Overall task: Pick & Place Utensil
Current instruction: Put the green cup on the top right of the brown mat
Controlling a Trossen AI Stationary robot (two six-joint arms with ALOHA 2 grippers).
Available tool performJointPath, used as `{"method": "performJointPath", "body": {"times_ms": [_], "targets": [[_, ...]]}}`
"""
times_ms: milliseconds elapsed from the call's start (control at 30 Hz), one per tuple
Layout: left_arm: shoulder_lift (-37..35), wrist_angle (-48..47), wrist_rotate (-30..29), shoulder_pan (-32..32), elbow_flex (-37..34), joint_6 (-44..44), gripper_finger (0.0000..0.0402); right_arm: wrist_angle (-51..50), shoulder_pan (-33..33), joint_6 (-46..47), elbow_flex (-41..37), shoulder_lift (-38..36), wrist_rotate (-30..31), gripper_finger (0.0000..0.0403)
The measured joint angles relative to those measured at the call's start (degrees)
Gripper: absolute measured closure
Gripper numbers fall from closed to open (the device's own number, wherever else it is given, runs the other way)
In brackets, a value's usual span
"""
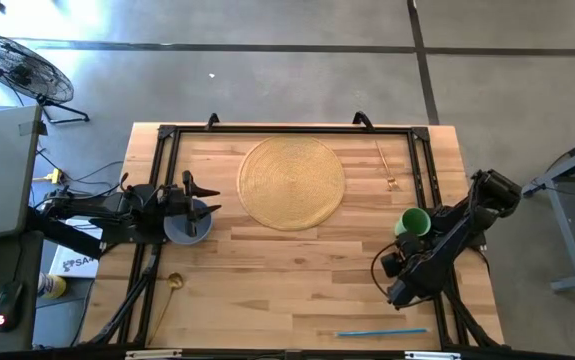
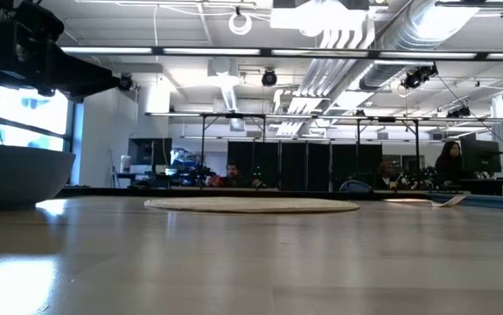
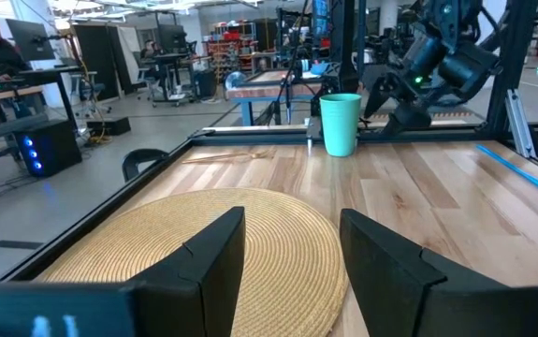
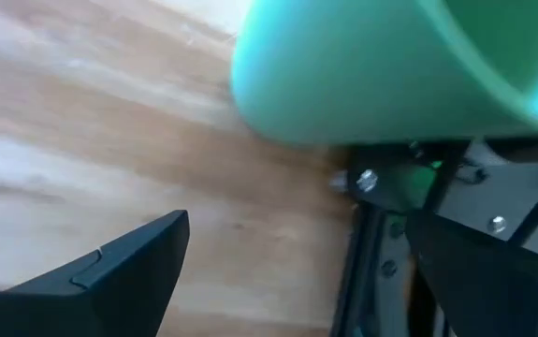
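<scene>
A gold fork [image 1: 385,165] lies flat near the table's far right corner; it also shows in the left wrist view [image 3: 231,156]. A gold spoon [image 1: 174,283] lies by the near left edge. My left gripper [image 1: 212,198] hovers open above a grey-blue bowl [image 1: 187,226], pointing level toward the table's right across a round woven placemat [image 1: 292,182]; its own view shows the open fingers [image 3: 292,267]. My right gripper [image 1: 395,262] waits open [image 4: 297,281] just beside a green cup [image 1: 413,222], touching nothing.
A thin blue stick [image 1: 382,332] lies along the near edge on the right. A black frame rail [image 1: 422,170] runs around the table. The bowl [image 2: 15,175] stands on the table at the left. People sit at desks in the room beyond the table.
</scene>
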Motion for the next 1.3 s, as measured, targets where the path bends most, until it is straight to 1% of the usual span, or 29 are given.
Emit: {"method": "performJointPath", "body": {"times_ms": [133,267,533,967,1167,1300], "targets": [[0.0,0.0,0.0,0.0,0.0,0.0,0.0229,-1.2,-0.1,-0.1,-1.4,0.0,0.2,0.0011],[0.0,0.0,0.0,0.0,0.0,0.0,0.0229,-1.6,-1.7,-1.5,-1.8,0.0,2.3,0.0011],[0.0,0.0,0.0,0.0,0.0,0.0,0.0229,-1.0,-6.9,-6.3,-1.8,0.0,9.3,0.0013],[0.0,0.0,0.0,0.0,0.0,0.0,0.0229,5.5,-14.6,-12.3,-1.8,0.0,20.5,0.0015],[0.0,0.0,0.0,0.0,0.0,0.0,0.0229,6.2,-19.4,-14.7,-1.8,0.0,23.3,0.0025],[0.0,0.0,0.0,0.0,0.0,0.0,0.0229,2.5,-21.3,-14.1,-1.8,0.0,21.8,0.0029]]}}
